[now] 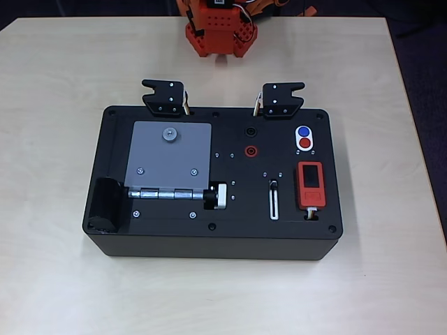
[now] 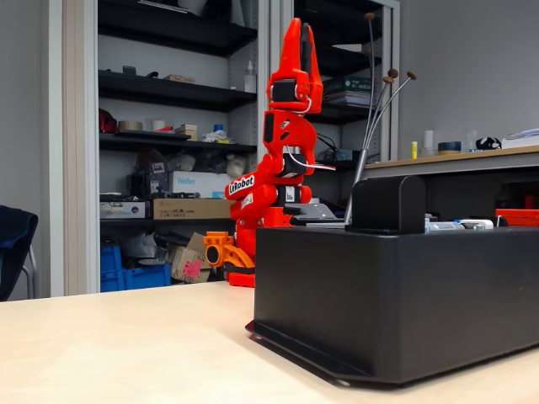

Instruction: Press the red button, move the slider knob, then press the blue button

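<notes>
Gripper [image 2: 296, 38] pointing straight up behind the black box [image 1: 209, 241], fingers together. Red button [image 1: 305, 143] and blue button [image 1: 303, 131] near box's right rear corner; slider knob [image 1: 274, 185] right of centre, nothing crowding them.

Overhead, the arm [image 1: 220, 28] is cut off above its base.

the red button [image 1: 305, 143] and blue button [image 1: 303, 131] are tiny flat round discs sharing one white oval surround, up in the right part of the black box's top in the overhead view. blue sits on the far side, red just beside it on the near side, almost touching. the slider knob [image 1: 274, 185] is a tiny black nub at the far end of a narrow white-outlined slot, below and left of the buttons.
</notes>
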Controlling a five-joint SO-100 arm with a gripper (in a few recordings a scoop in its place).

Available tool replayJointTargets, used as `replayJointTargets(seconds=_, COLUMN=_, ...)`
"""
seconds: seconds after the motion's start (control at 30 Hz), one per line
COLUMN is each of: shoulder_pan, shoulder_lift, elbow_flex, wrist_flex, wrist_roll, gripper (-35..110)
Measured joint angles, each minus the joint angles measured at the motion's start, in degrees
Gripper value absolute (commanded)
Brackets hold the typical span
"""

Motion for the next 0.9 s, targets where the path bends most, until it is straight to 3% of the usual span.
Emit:
replayJointTargets(seconds=0.37, shoulder_pan=2.55, shoulder_lift=0.0, elbow_flex=-0.7, wrist_flex=4.39, wrist_roll=3.43, gripper=7)
replayJointTargets(seconds=0.9, shoulder_pan=-0.35, shoulder_lift=0.0, elbow_flex=-20.21, wrist_flex=45.35, wrist_roll=-0.88, gripper=8)
